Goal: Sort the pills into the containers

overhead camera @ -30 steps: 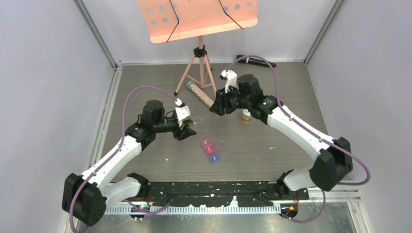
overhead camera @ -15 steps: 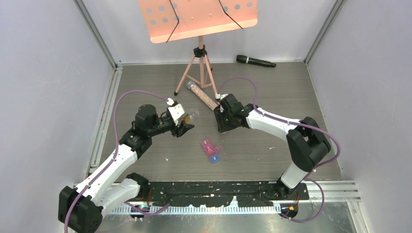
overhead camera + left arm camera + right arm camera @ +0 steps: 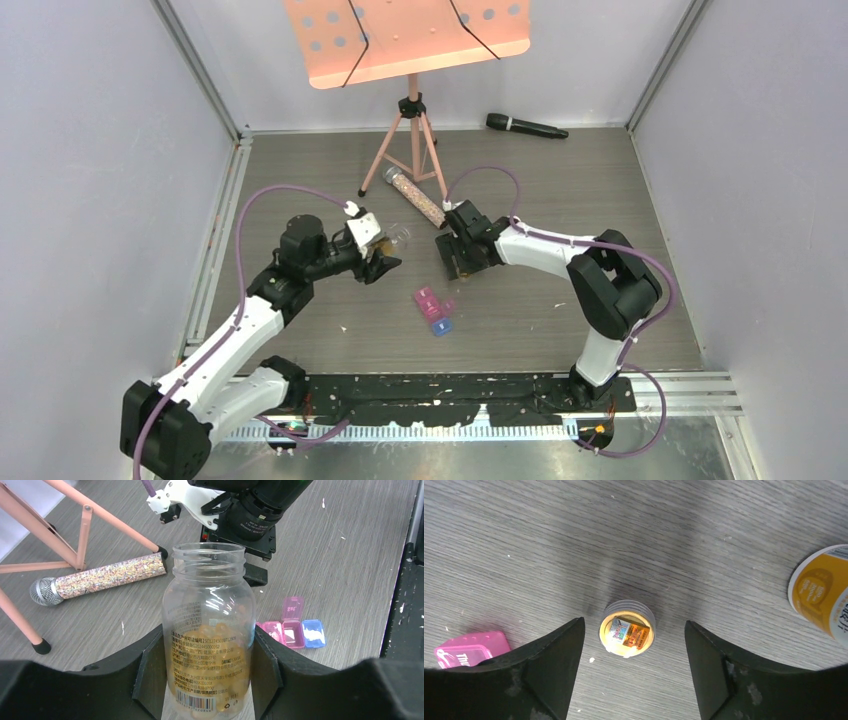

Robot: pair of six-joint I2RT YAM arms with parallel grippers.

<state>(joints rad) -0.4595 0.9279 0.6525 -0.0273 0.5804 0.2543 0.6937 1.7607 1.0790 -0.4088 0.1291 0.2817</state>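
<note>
Left gripper (image 3: 207,642) clamps pill bottle (image 3: 209,592); right gripper (image 3: 634,630) spread around cap (image 3: 627,635), apparently untouched

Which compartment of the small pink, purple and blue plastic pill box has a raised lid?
The middle, purple compartment: its lid stands open, while the pink compartment and blue compartment show none raised.

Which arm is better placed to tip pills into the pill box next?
Left, likely. The left gripper grips the uncapped pill bottle, capsules inside, with the open pill-box strip on the table beyond it. The right gripper stands open, empty, over the cap.
</note>
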